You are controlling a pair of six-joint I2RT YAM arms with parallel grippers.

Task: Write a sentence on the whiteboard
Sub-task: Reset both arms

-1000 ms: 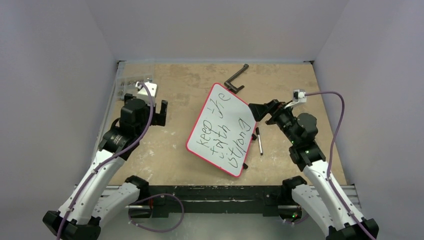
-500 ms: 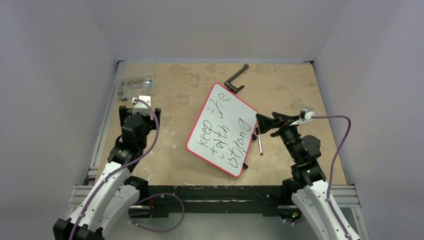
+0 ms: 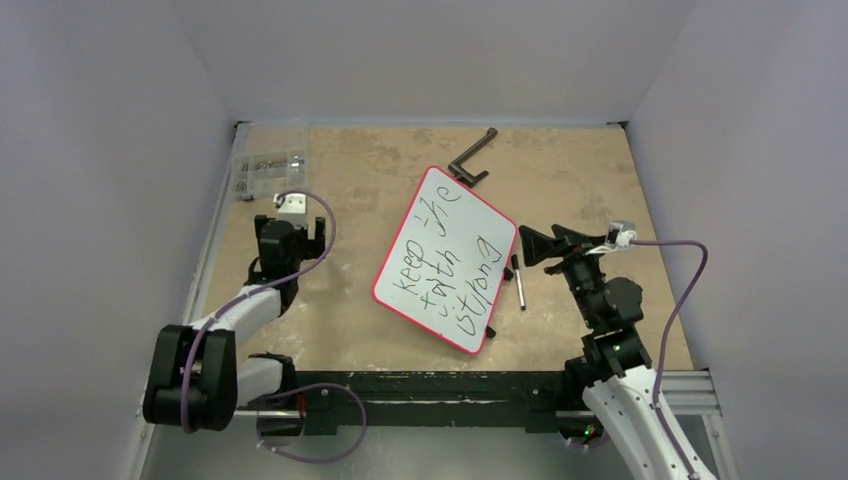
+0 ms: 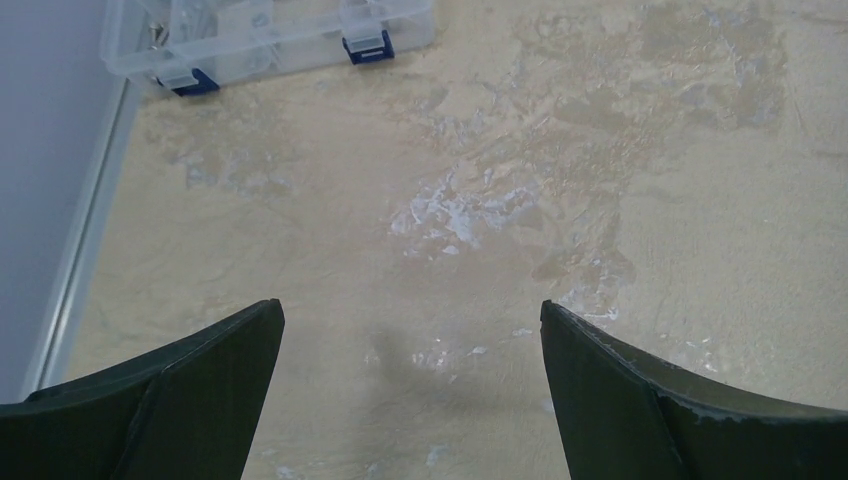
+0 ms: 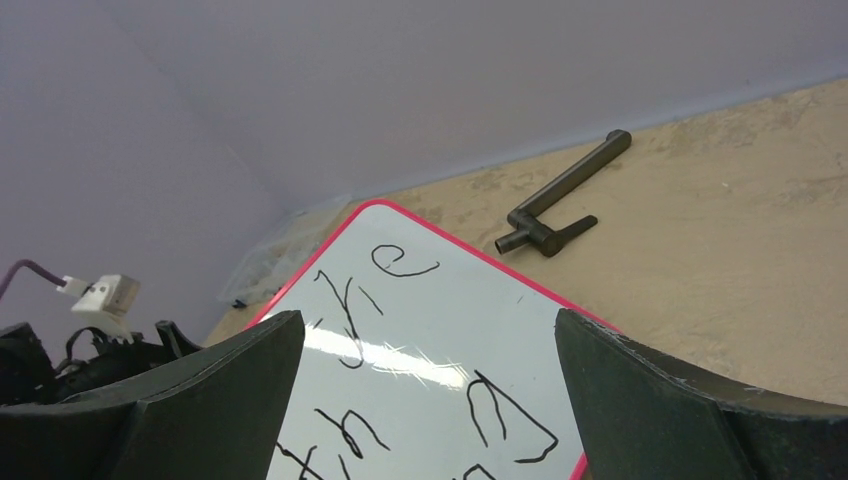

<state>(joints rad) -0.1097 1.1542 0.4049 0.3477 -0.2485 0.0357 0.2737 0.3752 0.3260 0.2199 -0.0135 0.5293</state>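
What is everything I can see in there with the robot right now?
whiteboard: one, white with a red rim, lying aslant mid-table
sentence: one, black handwriting in three lines, on the whiteboard
marker: one, black, on the table just right of the whiteboard
metal handle: one, dark, L-shaped, beyond the whiteboard's far corner
plastic box: one, clear with blue clasps, far left corner
table: one, tan and scuffed, under everything
left gripper: one, black, open and empty, over bare table on the left
right gripper: one, black, open and empty, by the whiteboard's right edge
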